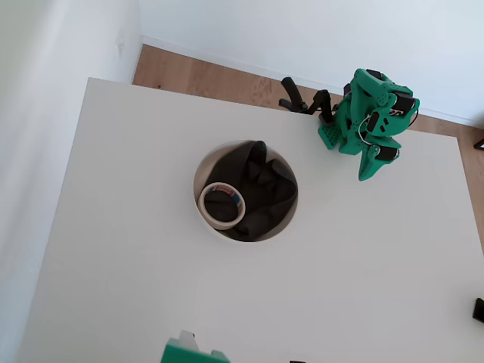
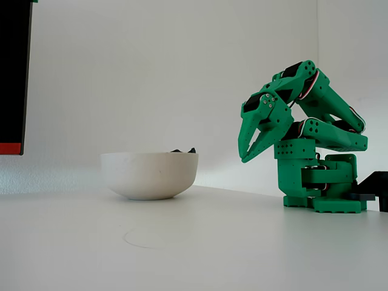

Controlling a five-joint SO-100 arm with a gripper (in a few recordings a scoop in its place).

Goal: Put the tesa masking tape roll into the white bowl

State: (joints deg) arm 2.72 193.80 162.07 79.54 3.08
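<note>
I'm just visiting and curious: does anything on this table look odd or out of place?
One oddity: the round white bowl holds crumpled dark cloth, and the cream tape roll sits on it against the rim. Nothing looks spilled or broken. The green gripper hangs folded, apart from the bowl.

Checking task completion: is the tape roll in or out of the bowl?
In. The tape roll lies flat on dark cloth inside the white bowl's rim, overhead view.

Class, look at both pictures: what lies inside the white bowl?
In the overhead view the white bowl holds dark cloth with the tesa masking tape roll on top. The bowl's floor is covered.
</note>
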